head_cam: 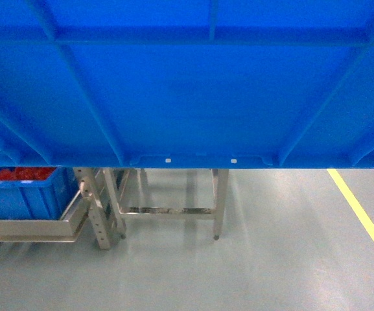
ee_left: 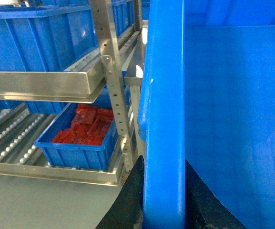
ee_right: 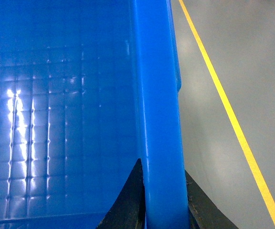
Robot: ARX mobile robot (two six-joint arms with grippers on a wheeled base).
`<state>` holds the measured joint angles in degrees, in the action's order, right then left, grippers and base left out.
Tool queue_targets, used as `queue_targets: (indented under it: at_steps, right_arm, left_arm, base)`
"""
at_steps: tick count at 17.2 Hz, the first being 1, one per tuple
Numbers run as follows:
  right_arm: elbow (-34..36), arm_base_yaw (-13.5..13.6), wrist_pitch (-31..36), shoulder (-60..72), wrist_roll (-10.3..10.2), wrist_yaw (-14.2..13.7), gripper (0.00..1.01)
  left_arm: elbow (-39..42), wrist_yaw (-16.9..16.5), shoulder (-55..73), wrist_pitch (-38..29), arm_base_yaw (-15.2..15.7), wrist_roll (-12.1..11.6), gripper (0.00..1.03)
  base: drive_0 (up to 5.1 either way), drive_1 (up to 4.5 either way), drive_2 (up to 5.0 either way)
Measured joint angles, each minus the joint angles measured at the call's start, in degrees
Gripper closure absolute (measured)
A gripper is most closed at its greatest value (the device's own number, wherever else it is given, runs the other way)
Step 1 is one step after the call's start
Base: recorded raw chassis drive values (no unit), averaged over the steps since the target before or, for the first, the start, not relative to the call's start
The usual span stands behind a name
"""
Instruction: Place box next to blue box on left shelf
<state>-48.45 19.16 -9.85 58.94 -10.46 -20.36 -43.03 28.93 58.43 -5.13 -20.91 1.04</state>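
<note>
Both grippers, left gripper and right gripper, clamp opposite rims of the box, carrying it level toward the shelf.

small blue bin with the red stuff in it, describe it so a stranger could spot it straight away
Start at the steel roller shelving rack left of the carried crate. On its lower roller track sits a small blue plastic bin. Unlike the blue crates on the shelf above, it shows a heap of red parts.
</note>
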Motion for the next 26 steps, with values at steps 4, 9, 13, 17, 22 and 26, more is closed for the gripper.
queue_targets:
  at_steps: [4, 9, 13, 17, 22, 26]
  right_arm:
    - [0.00, 0.00, -0.13, 0.09, -0.02, -0.02, 0.91]
    - [0.00, 0.00, 0.13, 0.07, -0.02, 0.02, 0.91]
    - [0.00, 0.00, 0.04, 0.07, -0.02, 0.11, 0.91]
    - [0.04, 0.00, 0.04, 0.26, -0.17, 0.17, 0.91]
    - [0.07, 0.00, 0.02, 0.17, -0.17, 0.17, 0.91]
    - [0.09, 0.00, 0.11, 0.17, -0.15, 0.15, 0.91]
  left_arm:
    - [0.00, -0.02, -0.04, 0.09, 0.00, 0.00, 0.91]
    - [0.00, 0.00, -0.09, -0.09, 0.00, -0.02, 0.91]
    - [-0.02, 0.02, -0.11, -0.02, 0.00, -0.02, 0.91]
    - [0.00, 0.09, -0.09, 0.00, 0.00, -0.22, 0.91]
    - [0.00, 0.04, -0.09, 0.15, 0.00, -0.17, 0.91]
    - [0.00, 0.07, -0.09, -0.02, 0.00, -0.20, 0.91]
  base:
    - [-4.9, 2.50, 2.5]
    - [-5.0, 2.50, 2.5]
    - [-5.1, 2.37, 2.4]
    - [-5.0, 2.35, 2.3]
    - [-5.0, 2.34, 2.3]
    - [-5.0, 2.16, 2.6]
